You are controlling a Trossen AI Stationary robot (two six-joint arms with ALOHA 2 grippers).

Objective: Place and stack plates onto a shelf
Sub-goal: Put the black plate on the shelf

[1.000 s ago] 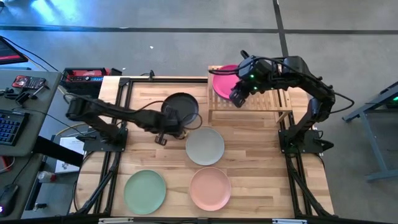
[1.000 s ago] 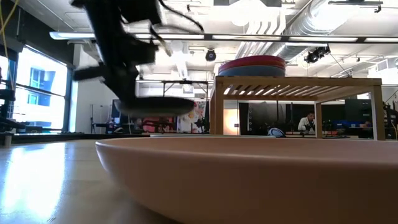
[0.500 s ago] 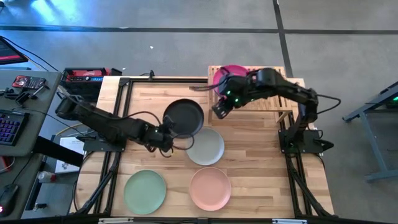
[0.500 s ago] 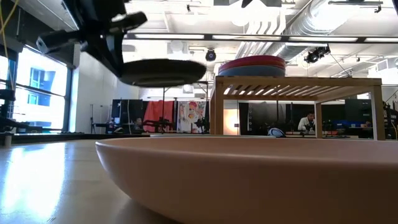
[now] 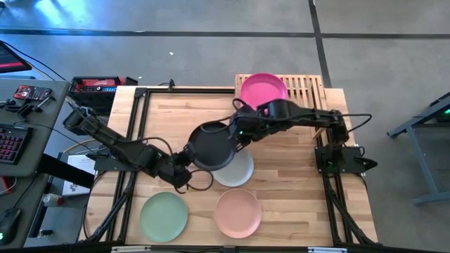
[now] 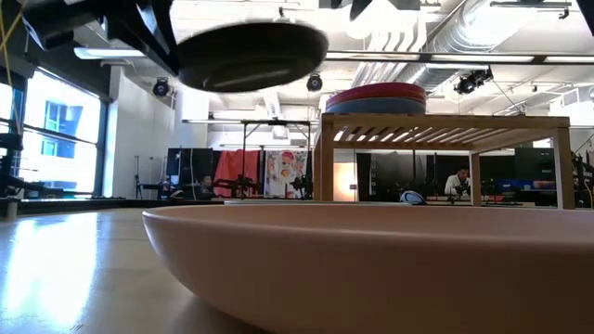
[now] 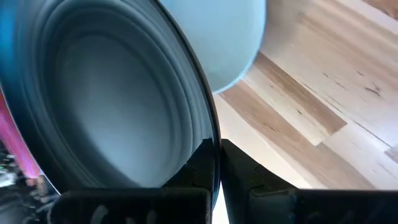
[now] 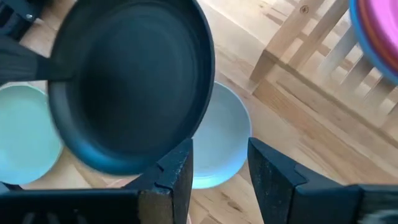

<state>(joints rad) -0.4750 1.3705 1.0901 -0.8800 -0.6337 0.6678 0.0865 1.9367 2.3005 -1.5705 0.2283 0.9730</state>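
The black plate [image 5: 213, 145] hangs in the air over the off-white plate [image 5: 239, 171], with my left gripper [image 5: 188, 167] shut on its near-left rim. My right gripper [image 5: 240, 131] stands open at the black plate's far-right rim [image 8: 186, 134]; whether it touches I cannot tell. The shelf [image 5: 309, 88] stands at the far right and bears a stack topped by the magenta plate [image 5: 264, 90], with a blue plate [image 6: 371, 108] under it. The mint green plate [image 5: 164, 216] and the peach-pink plate [image 5: 238, 213] lie flat near the front edge. My left gripper pinches the black plate's rim [image 7: 210, 134] between its two fingers [image 7: 244, 169], one above and one below the plate. It comes from the table's near-left side, slanting down. The plate is lifted clear of the table, slightly tilted [image 6: 251, 54].
The off-white plate [image 8: 221, 140] lies on the table right below the black one. The shelf's legs [image 8: 280, 59] stand close to my right gripper's far side. Bare tabletop [image 5: 169, 112] lies at the far left. A desk with gear [image 5: 24, 98] stands beyond the table's left edge.
My left gripper has raised the black plate and carried it toward the table's near edge and a little right, over the off-white plate. My right gripper has left the shelf, come down and moved left toward the black plate, rolling as it went.
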